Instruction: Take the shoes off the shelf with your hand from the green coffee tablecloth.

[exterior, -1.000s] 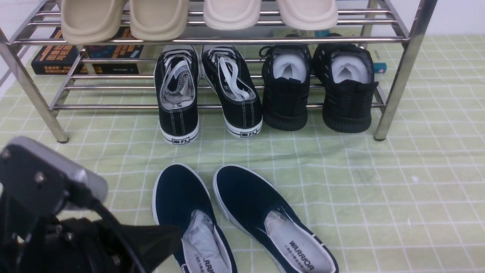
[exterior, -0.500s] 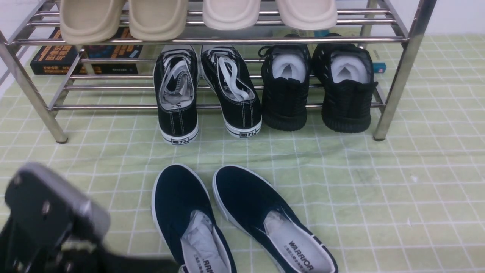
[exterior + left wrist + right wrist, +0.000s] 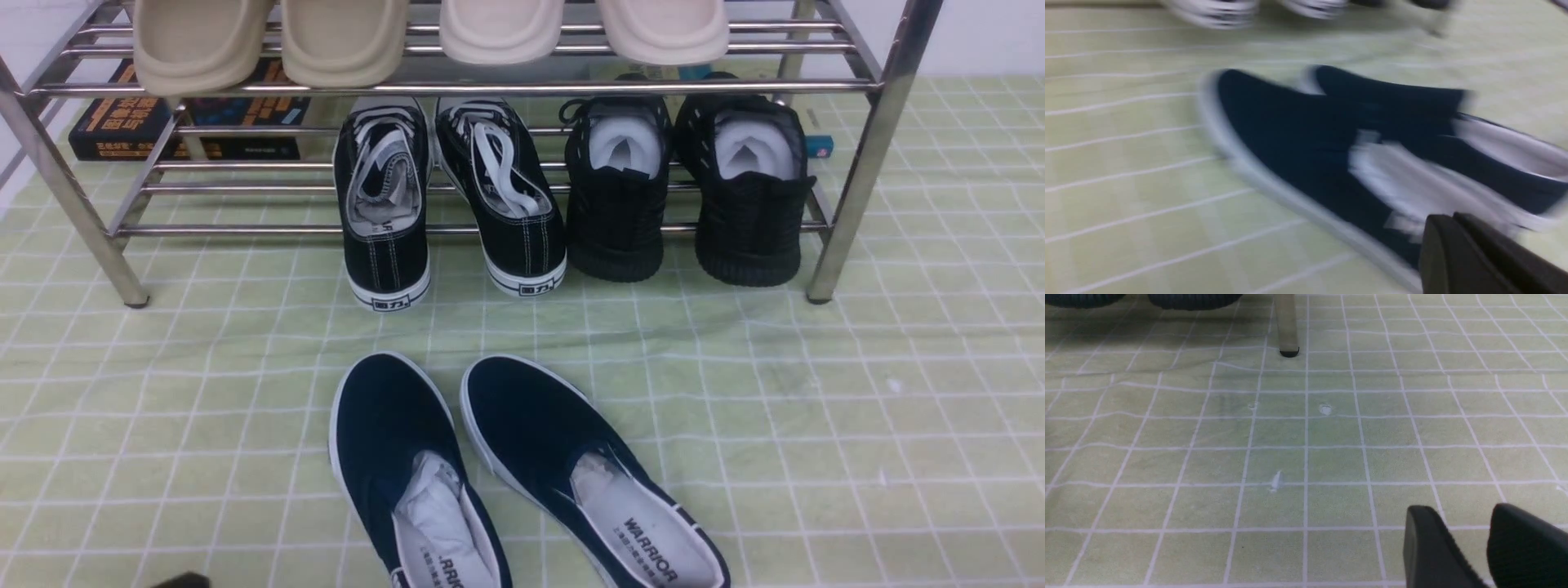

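Below, we see the shoes (image 3: 457, 465) lying toe-toward-shelf (image 3: 865, 155), nearest our left fingers (image 3: 1457, 249), seemingly together; right fingers (image 3: 1437, 547) slightly apart, empty.

There are two blue shoes (image 3: 522, 474) on one green cloth (image 3: 816, 408), two black lace-up shoes (image 3: 449, 196) and two all-black shoes (image 3: 682, 188) on one shiny shelf (image 3: 865, 147), four tan slippers (image 3: 424, 37) up top, and one dark box (image 3: 122, 122) behind.
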